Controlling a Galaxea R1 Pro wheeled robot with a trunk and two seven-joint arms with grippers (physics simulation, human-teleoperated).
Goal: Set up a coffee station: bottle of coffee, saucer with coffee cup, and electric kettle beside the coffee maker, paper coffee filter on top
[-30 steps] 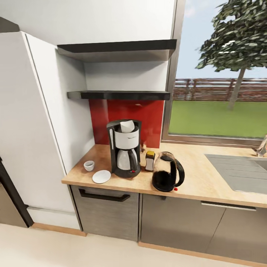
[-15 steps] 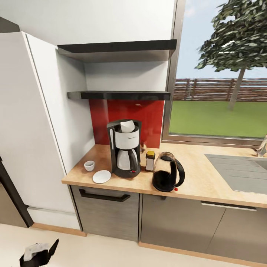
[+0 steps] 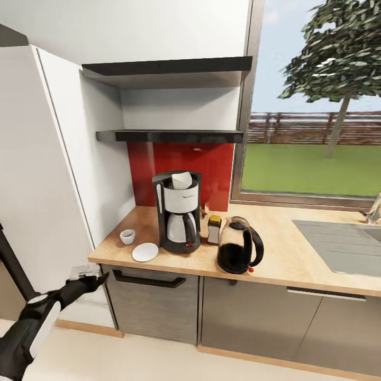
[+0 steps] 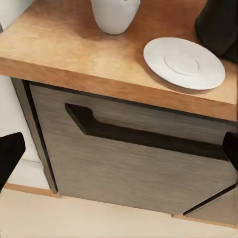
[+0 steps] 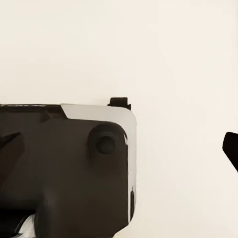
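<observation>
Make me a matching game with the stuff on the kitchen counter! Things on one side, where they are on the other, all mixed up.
Things:
1. paper filter
2. coffee cup
3. saucer
4. coffee bottle

Places:
A. between the coffee maker and the kettle
B. on top of the coffee maker
C. flat on the counter near its front edge, nothing on it
D. on the counter by the wall, behind the saucer

Pairs: 1-B, 2-D, 3-C, 4-A
</observation>
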